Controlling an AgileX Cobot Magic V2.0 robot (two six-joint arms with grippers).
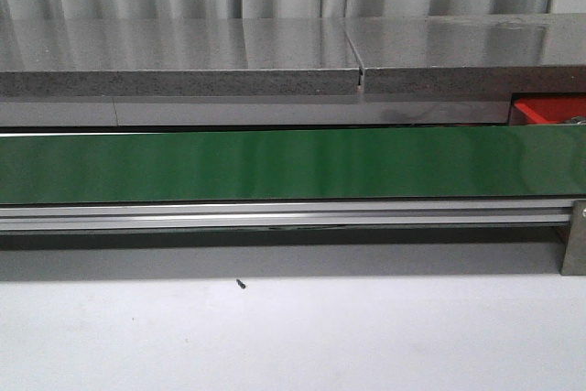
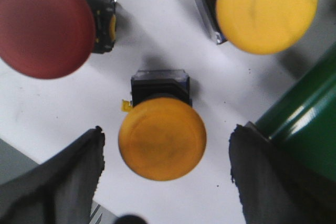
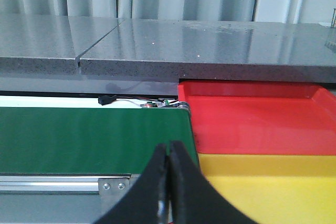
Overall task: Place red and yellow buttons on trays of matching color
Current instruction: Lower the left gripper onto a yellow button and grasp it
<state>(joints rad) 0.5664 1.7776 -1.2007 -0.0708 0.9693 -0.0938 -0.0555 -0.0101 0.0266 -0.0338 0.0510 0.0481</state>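
**Left gripper poised over a yellow button; both trays wait off the belt's end**

Left wrist view: yellow button (image 2: 161, 139), domed mushroom cap on a dark square body, sits on the white table (image 2: 157, 40) between the spread fingers of the left gripper (image 2: 167, 174). Nothing pinched yet. A second yellow button (image 2: 266, 10) lies at about 1 o'clock from it, a red button (image 2: 44, 24) at about 10 o'clock; both well apart from the target. Caps look smooth and slightly glossy; the red one is blurred.

Judgement: step in hand is the grasp. Best to descend centred so both fingers meet the cap's rim evenly; a round cap could squirt sideways if pinched off-centre. Green belt (image 2: 307, 114) edge is near the 3 o'clock finger; mind clearance.

Right wrist view: right gripper (image 3: 169, 182) has fingers pressed together, holding nothing. Red tray (image 3: 252, 116) lies beside the belt's end, yellow tray (image 3: 268, 182) touching its near side. Both appear empty in what shows.
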